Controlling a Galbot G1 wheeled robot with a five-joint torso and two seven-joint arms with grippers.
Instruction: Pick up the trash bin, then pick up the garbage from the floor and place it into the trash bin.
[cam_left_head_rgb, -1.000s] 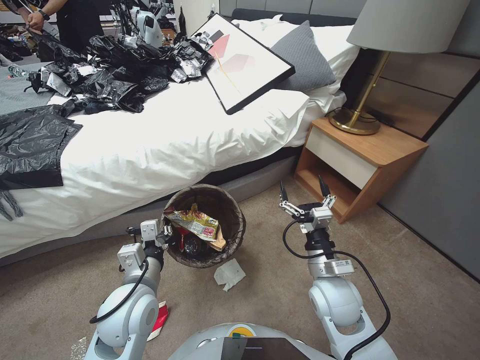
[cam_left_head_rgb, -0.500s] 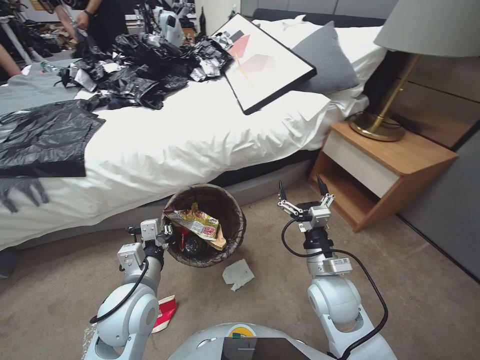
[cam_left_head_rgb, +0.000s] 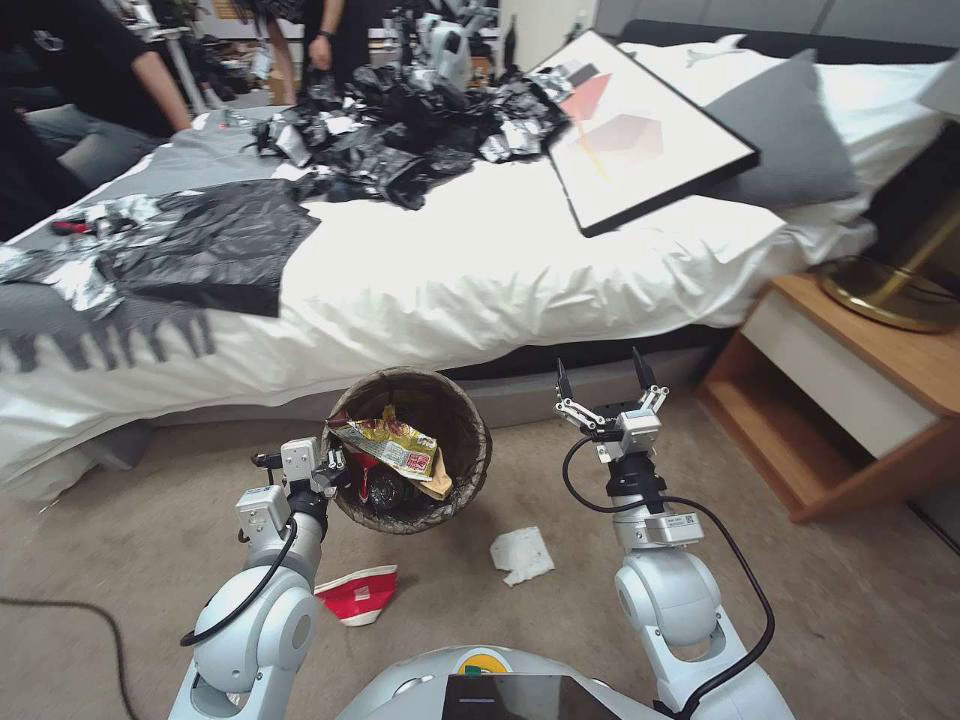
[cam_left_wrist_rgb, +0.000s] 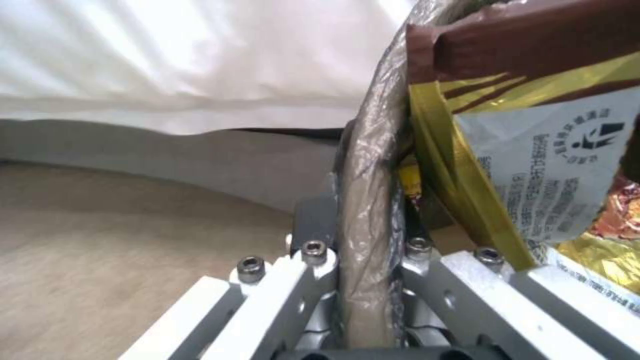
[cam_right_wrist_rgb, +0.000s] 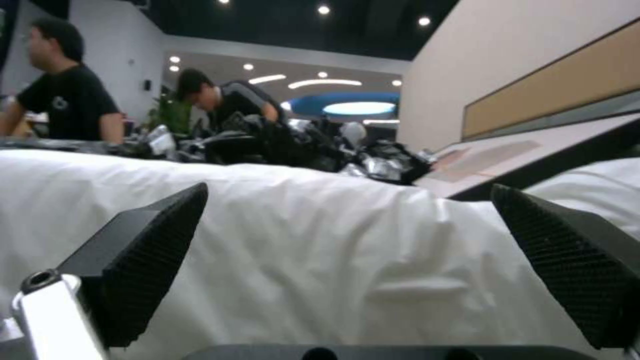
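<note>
The trash bin (cam_left_head_rgb: 455, 480), lined with a dark brown bag, hangs just above the carpet in front of the bed. My left gripper (cam_left_head_rgb: 335, 470) is shut on its near left rim; in the left wrist view the gripper (cam_left_wrist_rgb: 363, 250) pinches the bagged rim (cam_left_wrist_rgb: 367, 165). Inside the bin lies a yellow snack wrapper (cam_left_head_rgb: 385, 442) (cam_left_wrist_rgb: 533, 165) over other litter. Garbage on the floor: a crumpled white tissue (cam_left_head_rgb: 521, 555) to the right of the bin and a flattened red-and-white cup (cam_left_head_rgb: 358, 595) beside my left arm. My right gripper (cam_left_head_rgb: 600, 382) (cam_right_wrist_rgb: 348, 192) is held up, open and empty, right of the bin.
The white bed (cam_left_head_rgb: 450, 280) spans the view ahead, carrying black plastic bags (cam_left_head_rgb: 400, 140) and a framed picture (cam_left_head_rgb: 640, 140). A wooden nightstand (cam_left_head_rgb: 850, 400) with a brass lamp base (cam_left_head_rgb: 890, 295) stands at the right. A black cable (cam_left_head_rgb: 60, 605) crosses the carpet at the left.
The camera has swung left, so bed, nightstand, tissue and cup have slid right in the picture. Both arms and the held bin keep their pose.
</note>
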